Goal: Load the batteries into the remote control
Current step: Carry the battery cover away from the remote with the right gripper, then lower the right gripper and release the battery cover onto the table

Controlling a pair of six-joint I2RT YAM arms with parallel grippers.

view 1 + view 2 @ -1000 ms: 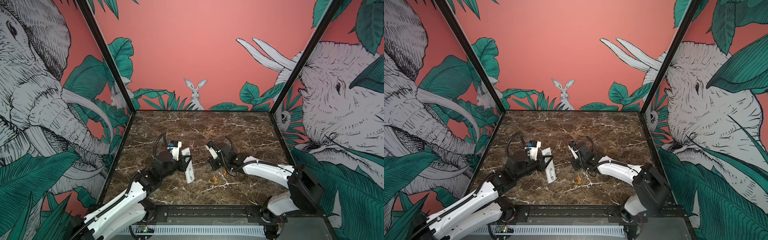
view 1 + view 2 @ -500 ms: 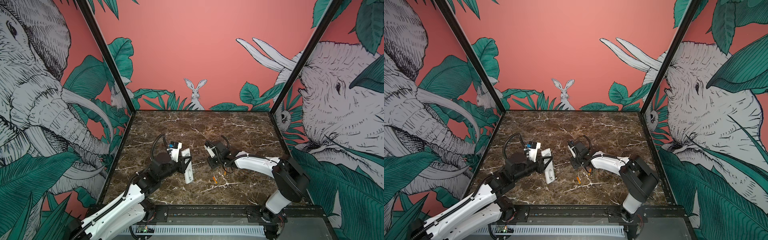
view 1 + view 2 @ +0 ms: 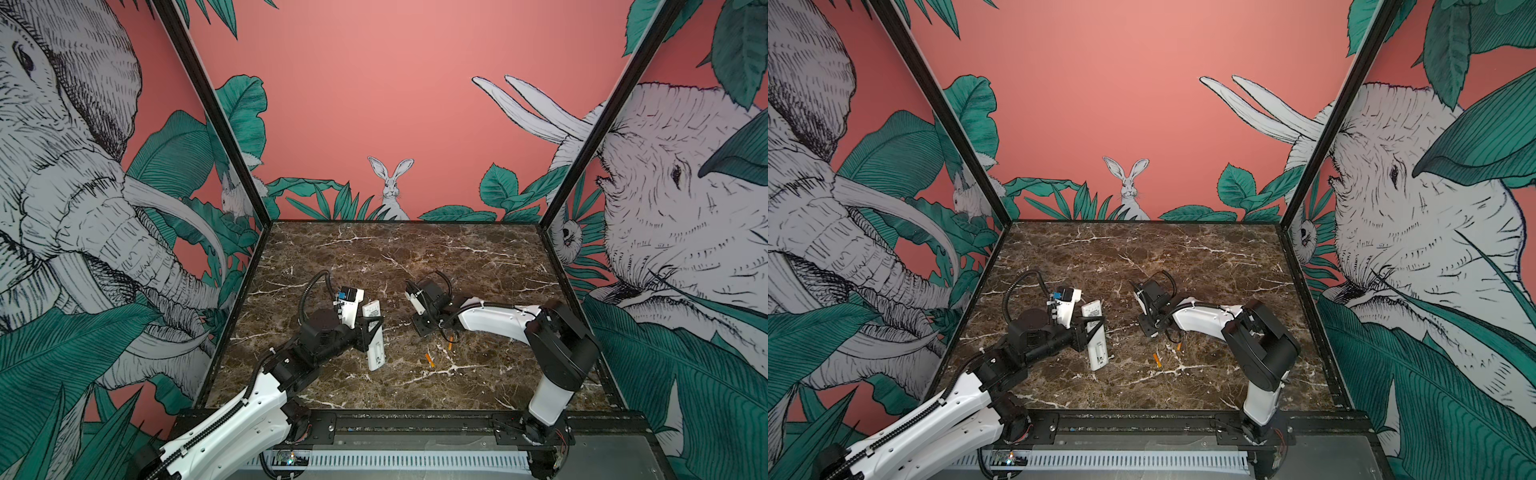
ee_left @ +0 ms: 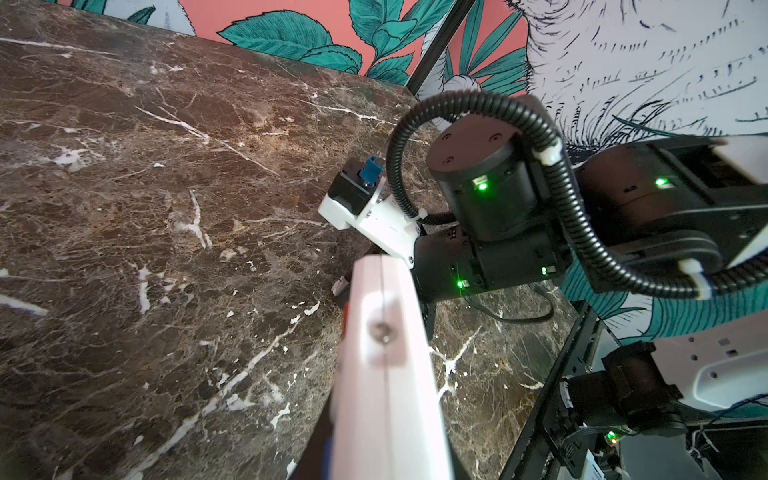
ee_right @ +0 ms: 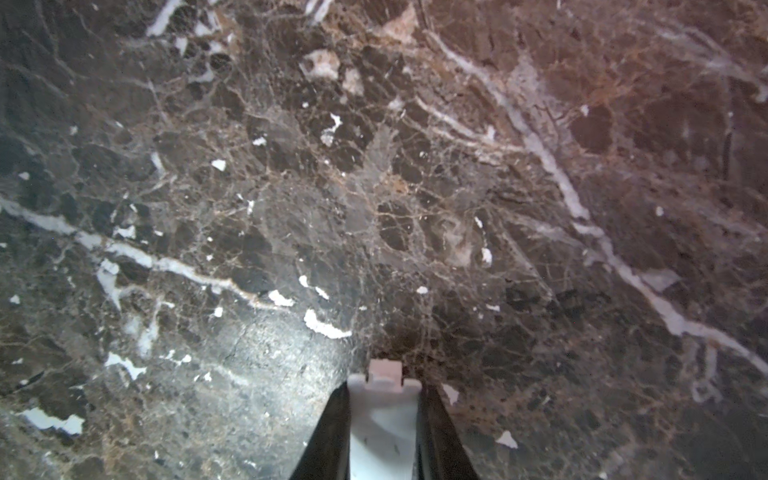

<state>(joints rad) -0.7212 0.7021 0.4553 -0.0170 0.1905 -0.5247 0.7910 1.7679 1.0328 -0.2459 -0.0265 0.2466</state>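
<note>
The left gripper (image 3: 371, 328) is clenched around the middle of the remote control (image 3: 376, 353), and the right gripper (image 3: 420, 327) pinches a small grey cover (image 5: 382, 419) low over the table (image 3: 415, 257). The 2 batteries (image 3: 430, 360) lie loose on the table between the remote control and the right arm. By the look of it the back is off, but neither battery is loaded yet.

Remote control (image 3: 376, 353) left of centre, batteries (image 3: 430, 360) on the table (image 3: 415, 257) to its right
</note>
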